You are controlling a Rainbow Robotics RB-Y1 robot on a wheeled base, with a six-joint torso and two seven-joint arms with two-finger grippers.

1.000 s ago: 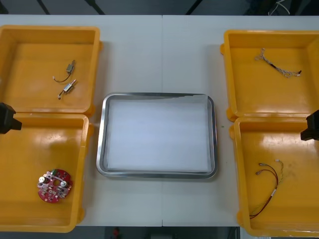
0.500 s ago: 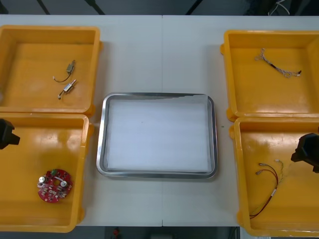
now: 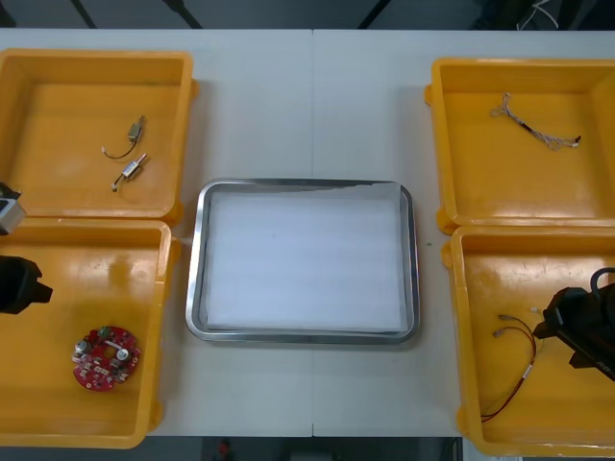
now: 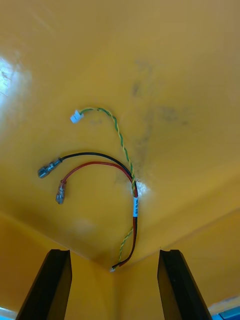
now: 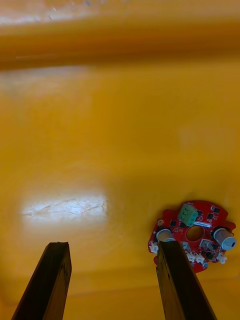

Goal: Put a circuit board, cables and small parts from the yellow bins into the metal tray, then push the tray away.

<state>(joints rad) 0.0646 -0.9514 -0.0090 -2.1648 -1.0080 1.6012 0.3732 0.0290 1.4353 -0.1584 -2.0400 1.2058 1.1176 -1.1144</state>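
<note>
BOTH ARMS POISED, NOTHING LOADED: The metal tray (image 3: 304, 261) at the middle of the table sat bare, with every item still to be loaded and the push away still to come. The left gripper (image 5: 112, 246), fingers wide apart and holding nothing, hovered over the near left bin (image 3: 106, 274) with the round red circuit board (image 3: 105, 358) just beside 1 finger, while the right gripper (image 4: 114, 252), equally open and empty, hung above the red and yellow cable (image 4: 131, 185) in the near right bin (image 3: 500, 274). 2 small metal parts (image 3: 130, 158) and a twisted cable (image 3: 536, 130) lay untouched in the 2 far bins
</note>
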